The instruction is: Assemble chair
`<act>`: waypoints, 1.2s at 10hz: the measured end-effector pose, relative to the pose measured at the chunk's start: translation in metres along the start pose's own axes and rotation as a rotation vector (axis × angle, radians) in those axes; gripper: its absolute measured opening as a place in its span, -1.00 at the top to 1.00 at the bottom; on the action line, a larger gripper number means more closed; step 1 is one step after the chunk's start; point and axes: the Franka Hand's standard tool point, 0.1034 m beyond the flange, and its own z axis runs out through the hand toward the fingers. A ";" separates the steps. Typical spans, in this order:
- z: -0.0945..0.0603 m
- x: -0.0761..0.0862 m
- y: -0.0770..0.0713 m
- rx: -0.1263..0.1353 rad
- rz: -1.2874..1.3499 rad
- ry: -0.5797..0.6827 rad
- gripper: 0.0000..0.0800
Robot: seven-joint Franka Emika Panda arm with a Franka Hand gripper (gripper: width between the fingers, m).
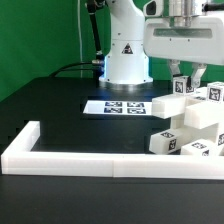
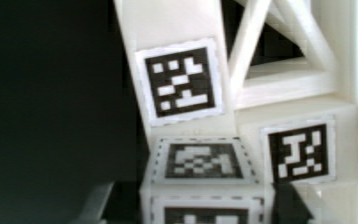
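1. Currently the arm's two-finger gripper (image 1: 187, 78) hangs low over the heap of white plastic chair parts (image 1: 190, 128) at the exterior view's right, finger tips level with the topmost tagged pieces
2. Jaw state: closed on a small tagged block. Exterior view shows light grey fingers reaching down among the parts, but whether they're spread or closed on something is lost in the clutter; wrist view shows the block between them
3. Chair parts sit bunched against the white L-shaped plastic fence (image 1: 90, 158) on the black table (image 1: 50, 110), away from its corner, on the exterior view's right. Several parts look joined already as far as I can judge, so assembly reads as under way
4. Step in hand, my guess: holding, and about to let go of, one upper part of the pile
5. Next move calls for opening the fingers gently to release the piece so neighbours don't get dragged along; parts are touching, so snagging is the risk
6. Wrist view only: close-up of a tall white slatted frame piece (image 2: 247, 60) with a marker tag, plus smaller tagged blocks (image 2: 202, 160) beneath
7. Exterior view only: the flat white marker board (image 1: 115, 107) lying in front of the robot base (image 1: 127, 60), right up against the pile, and the fence layout
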 end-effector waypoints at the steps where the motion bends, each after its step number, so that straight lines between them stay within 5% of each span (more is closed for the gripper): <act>1: 0.000 0.000 0.000 0.000 0.033 0.000 0.28; 10: 0.001 -0.008 -0.003 0.009 0.514 -0.027 0.28; 11: 0.001 -0.008 -0.003 0.009 0.502 -0.027 -0.13; 12: 0.001 -0.008 -0.003 0.009 0.461 -0.026 -0.13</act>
